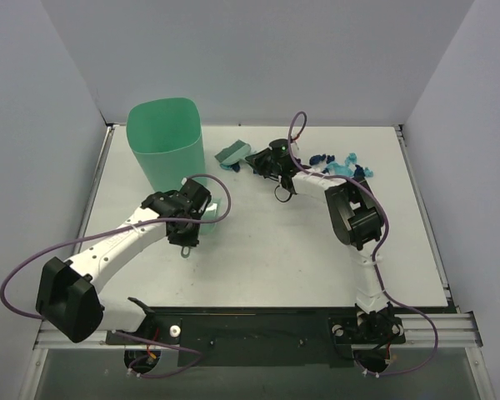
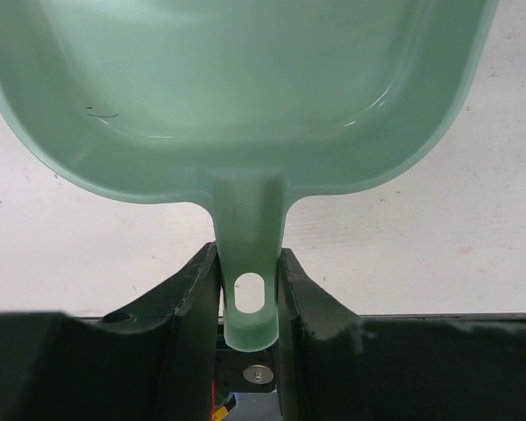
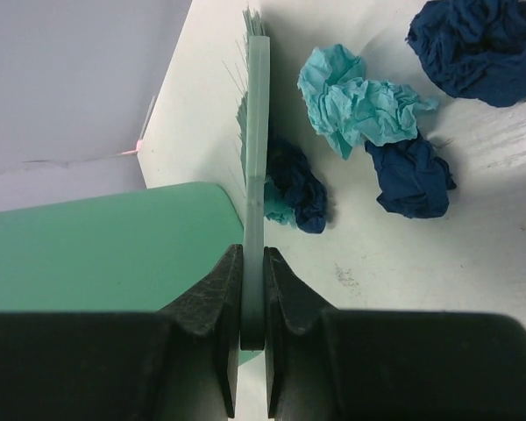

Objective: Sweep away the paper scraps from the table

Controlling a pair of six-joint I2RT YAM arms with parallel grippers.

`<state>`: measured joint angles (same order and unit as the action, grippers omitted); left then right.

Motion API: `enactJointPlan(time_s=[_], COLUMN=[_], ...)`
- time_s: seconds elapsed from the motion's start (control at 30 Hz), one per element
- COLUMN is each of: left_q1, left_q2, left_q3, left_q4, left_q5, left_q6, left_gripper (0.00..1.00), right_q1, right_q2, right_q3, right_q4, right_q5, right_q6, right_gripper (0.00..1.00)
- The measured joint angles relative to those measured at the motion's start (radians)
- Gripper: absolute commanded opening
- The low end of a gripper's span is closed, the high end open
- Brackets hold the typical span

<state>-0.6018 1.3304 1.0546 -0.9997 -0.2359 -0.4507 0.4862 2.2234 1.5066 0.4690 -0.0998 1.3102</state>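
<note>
Paper scraps (image 1: 342, 162), crumpled navy and turquoise, at one o'clock on the white worktop (image 1: 275, 258). My right hand (image 3: 254, 267) clamps the mint-green brush (image 3: 257, 132) beside them; my left hand (image 2: 248, 294) grips the mint-green plastic dustpan (image 2: 245, 88). Step: sweeping. Next, I'd bring the pan alongside.

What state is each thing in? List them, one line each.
left hand: shut on the dustpan's handle.
dustpan: held, no scraps in the part that shows.
right hand: shut on the brush.
brush: held edge-on, bristles by the scraps.
paper scraps: crumpled, loose on the table, unswept.
bin: upright, at the table's far left.
table: scraps at its far right.
</note>
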Motion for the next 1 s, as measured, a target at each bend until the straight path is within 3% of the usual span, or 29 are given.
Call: enactJointPlan(time_s=[0.23,0.63,1.0], left_q1=[0.000,-0.018,-0.121], left_q2=[0.024,0.082,0.200], left_q3=[0.021,0.027,0.051], left_q4=[-0.003,-0.001,0.017], left_q5=[-0.009,-0.002,0.039], left_q6=[0.025,0.045,0.044], left_gripper=[0.00,0.00,0.00], right_q1=[0.000,-0.022,-0.029], right_q2=[-0.053,-0.337,-0.631], right_q3=[-0.104,-0.526,-0.888], right_q4=[0.030,0.131,0.203], right_q5=[-0.011,-0.005,0.012], right_q6=[0.000,0.020,0.027], right_gripper=[0.00,0.00,0.00])
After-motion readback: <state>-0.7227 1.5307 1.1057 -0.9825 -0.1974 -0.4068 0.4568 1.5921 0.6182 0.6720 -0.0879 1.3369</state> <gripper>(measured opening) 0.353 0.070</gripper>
